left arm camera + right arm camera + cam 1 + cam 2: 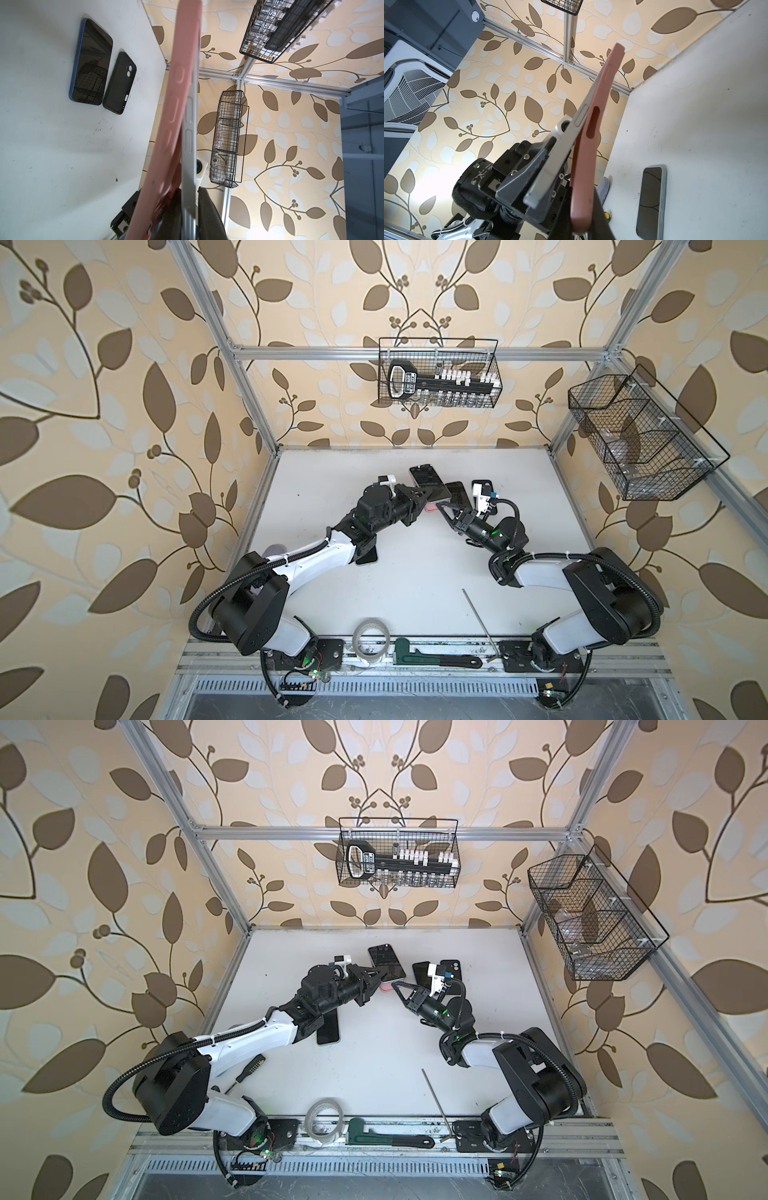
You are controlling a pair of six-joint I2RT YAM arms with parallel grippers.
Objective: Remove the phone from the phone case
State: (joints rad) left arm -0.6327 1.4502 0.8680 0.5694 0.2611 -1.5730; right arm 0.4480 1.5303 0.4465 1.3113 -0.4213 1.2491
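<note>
Phones [386,961] [419,974] [328,1029] 3 | cases [180,83] [120,83] 2 | left gripper [422,498] clamped on phone [571,133] | right gripper [444,508] clamped on pink case [583,176]

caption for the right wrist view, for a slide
Left gripper grips the silver phone, half out of its pink case.

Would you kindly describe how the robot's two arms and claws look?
The left arm and right arm have white shells, black joint housings and black ribbed hoses. The left claw and right claw are black and triangular.
</note>
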